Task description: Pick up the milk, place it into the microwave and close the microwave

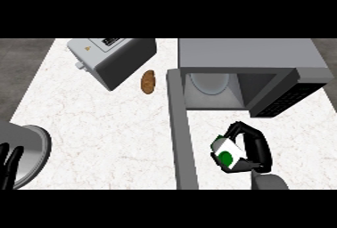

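No writing can be read anywhere.
At eleven o'clock, the toaster (121,58) bears a tiny yellow mark (88,48) and a dark panel (110,41) of pale marks, both too small to read. At four o'clock, the milk carton (226,153) shows only a green round patch. At two o'clock, the microwave (250,55) has a keypad (286,100) that is an unreadable dark grid.

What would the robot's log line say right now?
right hand: holding milk | microwave: door open | milk: not yet inside | left hand: resting open, lower left

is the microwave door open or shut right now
Open. The microwave door stands swung out toward the robot, and the cavity with its round plate shows. The milk is outside, held in the right hand.
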